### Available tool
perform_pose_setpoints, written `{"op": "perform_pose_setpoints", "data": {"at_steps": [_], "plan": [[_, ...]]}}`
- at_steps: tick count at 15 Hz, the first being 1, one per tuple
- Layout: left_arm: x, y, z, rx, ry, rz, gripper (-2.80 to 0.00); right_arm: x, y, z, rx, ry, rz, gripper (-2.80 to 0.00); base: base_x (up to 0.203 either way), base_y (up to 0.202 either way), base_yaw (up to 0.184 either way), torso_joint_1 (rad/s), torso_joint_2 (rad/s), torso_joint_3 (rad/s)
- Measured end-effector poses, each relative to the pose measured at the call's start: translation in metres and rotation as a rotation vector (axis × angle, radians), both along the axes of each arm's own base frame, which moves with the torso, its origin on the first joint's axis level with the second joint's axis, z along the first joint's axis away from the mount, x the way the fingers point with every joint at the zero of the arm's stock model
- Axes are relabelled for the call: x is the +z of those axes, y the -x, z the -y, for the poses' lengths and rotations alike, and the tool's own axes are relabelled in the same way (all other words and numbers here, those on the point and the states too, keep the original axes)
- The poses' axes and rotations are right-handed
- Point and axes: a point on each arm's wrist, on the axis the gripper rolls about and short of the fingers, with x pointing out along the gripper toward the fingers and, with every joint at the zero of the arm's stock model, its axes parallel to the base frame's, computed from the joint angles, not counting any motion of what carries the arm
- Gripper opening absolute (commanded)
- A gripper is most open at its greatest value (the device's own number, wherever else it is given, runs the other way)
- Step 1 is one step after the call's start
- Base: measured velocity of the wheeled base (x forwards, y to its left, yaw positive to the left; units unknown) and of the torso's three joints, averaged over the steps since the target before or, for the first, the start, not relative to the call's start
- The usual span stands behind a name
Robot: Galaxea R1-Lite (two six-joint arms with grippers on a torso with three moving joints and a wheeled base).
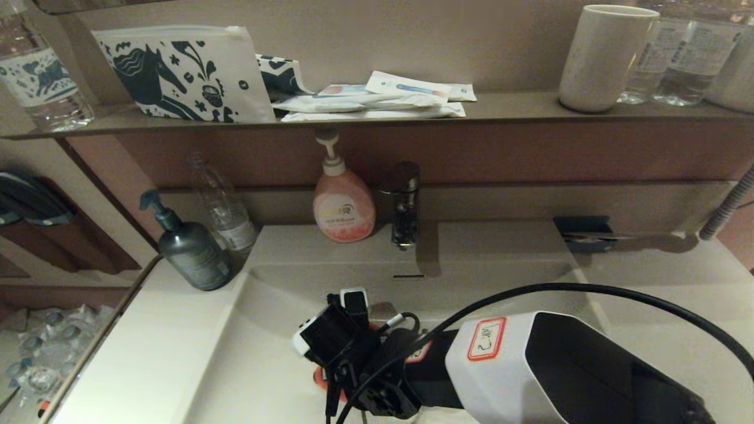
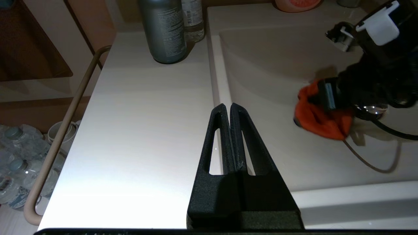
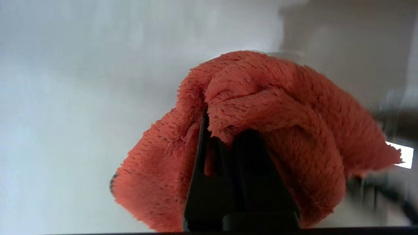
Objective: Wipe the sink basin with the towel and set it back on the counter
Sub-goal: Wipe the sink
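now wiping the sink basin [image 2: 277, 58] with the towel [image 2: 318, 120], right arm at work.

pressing the bunched orange-red towel flat on the basin floor, clamped tight in the right tool [image 3: 225, 130], fingers closed down into the folds of the pile. judging the wipe as under way: better keeping the cloth pinned low and sweeping in broad overlapping passes, steering the trailing black cable [image 1: 589, 290] away from the faucet [image 1: 404, 203] and the drain, not letting the towel roll out of the pinch. left tool [image 2: 227, 109] hanging idle above the desk [image 2: 137, 124] just beside the basin's edge, fingers pressed together on nothing. counting what shows: one towel, one basin, two pump bottles, one clear bottle behind the dark one, two cups on the shelf, one patterned pouch.
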Motion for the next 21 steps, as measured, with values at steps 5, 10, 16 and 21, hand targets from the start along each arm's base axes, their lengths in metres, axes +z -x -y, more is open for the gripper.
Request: {"op": "perform_pose_setpoints", "data": {"at_steps": [5,10,16,21], "plan": [[0.000,0.000,0.000,0.000,0.000,0.000,-2.80,-0.007,-0.026,0.010,-0.055,0.059,0.156,-2.80,0.000,0.000,0.000,0.000,0.00,0.000],[0.000,0.000,0.000,0.000,0.000,0.000,-2.80,-0.009,-0.027,0.047,-0.108,0.208,0.135,-2.80,0.000,0.000,0.000,0.000,0.00,0.000],[0.000,0.000,0.000,0.000,0.000,0.000,-2.80,-0.003,-0.019,0.105,-0.209,0.361,0.078,-2.80,0.000,0.000,0.000,0.000,0.00,0.000],[0.000,0.000,0.000,0.000,0.000,0.000,-2.80,0.006,-0.008,0.156,-0.278,0.393,0.036,-2.80,0.000,0.000,0.000,0.000,0.00,0.000]]}}
